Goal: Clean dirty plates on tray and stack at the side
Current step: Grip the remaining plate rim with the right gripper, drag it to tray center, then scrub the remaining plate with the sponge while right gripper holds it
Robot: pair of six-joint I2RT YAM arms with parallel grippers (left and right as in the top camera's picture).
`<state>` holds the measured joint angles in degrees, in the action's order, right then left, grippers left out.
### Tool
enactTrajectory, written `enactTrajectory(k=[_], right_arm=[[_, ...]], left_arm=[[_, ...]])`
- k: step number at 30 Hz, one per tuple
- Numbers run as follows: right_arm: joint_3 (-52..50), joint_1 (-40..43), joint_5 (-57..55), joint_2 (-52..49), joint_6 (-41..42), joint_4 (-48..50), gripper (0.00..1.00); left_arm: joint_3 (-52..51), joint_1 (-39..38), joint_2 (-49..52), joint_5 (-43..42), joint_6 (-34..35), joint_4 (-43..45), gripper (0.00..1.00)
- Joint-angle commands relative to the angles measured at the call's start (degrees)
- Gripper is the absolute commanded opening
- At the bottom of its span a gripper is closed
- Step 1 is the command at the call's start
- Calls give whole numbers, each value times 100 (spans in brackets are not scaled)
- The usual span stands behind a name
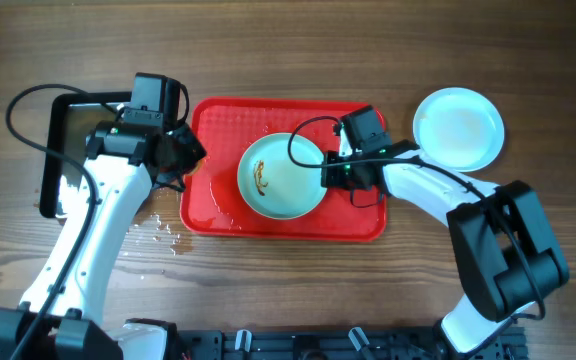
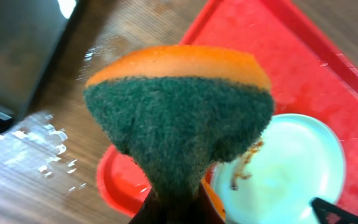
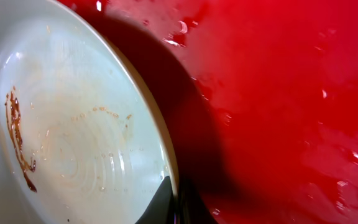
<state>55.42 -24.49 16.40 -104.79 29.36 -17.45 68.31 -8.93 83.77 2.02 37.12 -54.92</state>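
A pale plate (image 1: 280, 177) with a brown smear (image 3: 17, 134) lies on the red tray (image 1: 218, 125). My right gripper (image 1: 334, 172) is shut on this plate's right rim; in the right wrist view one finger lies inside the plate (image 3: 67, 124) and the other outside, at the gripper (image 3: 174, 204). My left gripper (image 1: 183, 155) hovers over the tray's left edge, shut on an orange and green sponge (image 2: 179, 118) held at the gripper (image 2: 179, 208). The sponge is left of the plate (image 2: 291, 168) and apart from it. A second, clean plate (image 1: 458, 128) sits on the table right of the tray.
A black pan (image 1: 63, 150) lies on the table left of the tray, also in the left wrist view as the pan (image 2: 17, 50). Water drops (image 1: 163, 228) are spread on the wood between pan and tray. The tray (image 3: 278, 93) is wet.
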Motion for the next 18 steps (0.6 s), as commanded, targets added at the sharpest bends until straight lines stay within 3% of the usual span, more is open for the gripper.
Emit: enactTrajectory(k=[1, 4, 10, 14, 18], right_arm=[[-74, -85, -286, -118, 105, 208, 4], [-74, -85, -289, -120, 109, 221, 4], [-74, -85, -286, -120, 127, 140, 4], [-74, -85, -289, -120, 122, 59, 4], [-74, -85, -289, -120, 122, 57, 4]], left_arm=[[-273, 2, 380, -1001, -262, 481, 4], [-529, -315, 876, -1919, -520, 1220, 4], [-533, -1569, 1611, -1845, -505, 2057, 4], [-533, -1880, 1950, -1808, -463, 2367, 4], [-533, -2063, 2216, -1226, -455, 2389, 4]])
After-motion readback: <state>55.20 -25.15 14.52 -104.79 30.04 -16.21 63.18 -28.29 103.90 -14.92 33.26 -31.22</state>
